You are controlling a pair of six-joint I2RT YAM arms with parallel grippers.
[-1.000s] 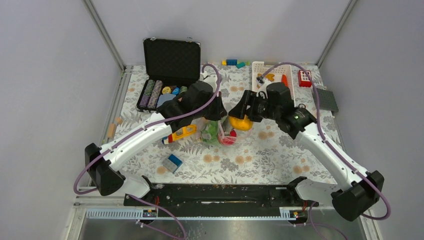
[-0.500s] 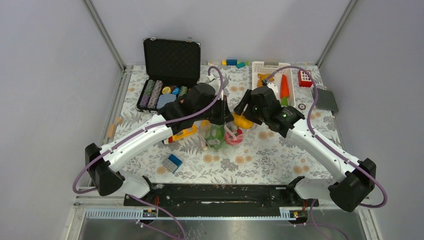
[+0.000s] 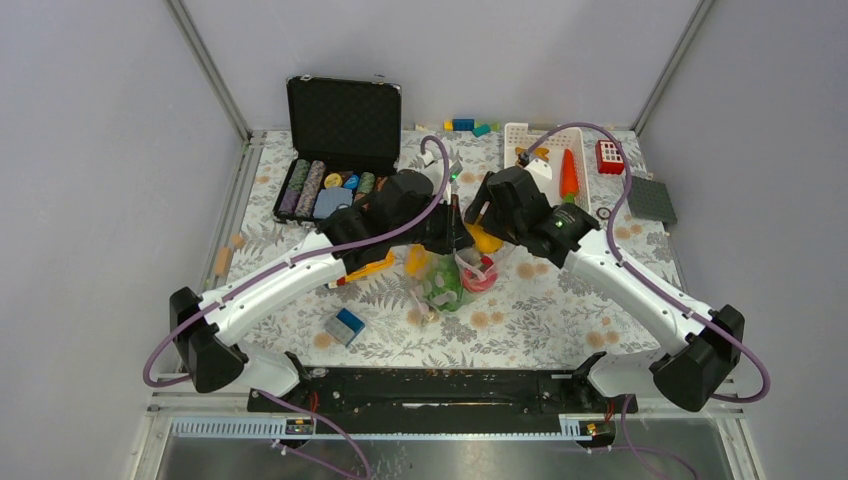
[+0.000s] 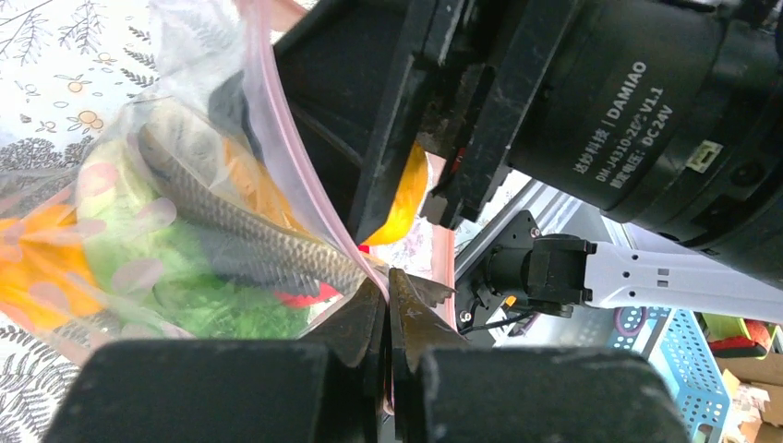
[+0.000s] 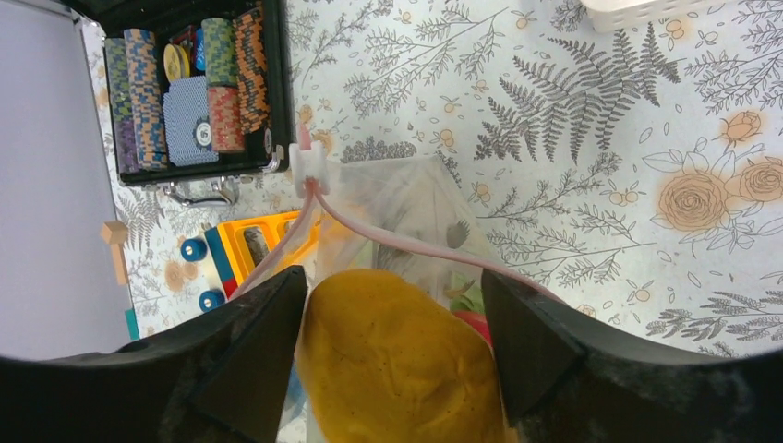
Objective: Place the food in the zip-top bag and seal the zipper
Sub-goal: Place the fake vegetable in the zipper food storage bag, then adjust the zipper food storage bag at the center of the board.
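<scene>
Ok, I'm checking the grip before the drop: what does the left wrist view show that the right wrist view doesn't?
Only left wrist: the left gripper pinched shut on the zip-top bag at its pink rim, with a fish and green food already inside. Only right wrist: the white zipper slider, the chip case, a yellow toy truck beside the bag. Both: the bag's mouth open, and the right gripper gripping the yellow food by that mouth.

Bag (image 5: 406, 196) mid-table (food (image 4: 185, 277) inside), chip case (image 3: 343, 125) behind left, basket (image 3: 512, 135) behind right.
</scene>
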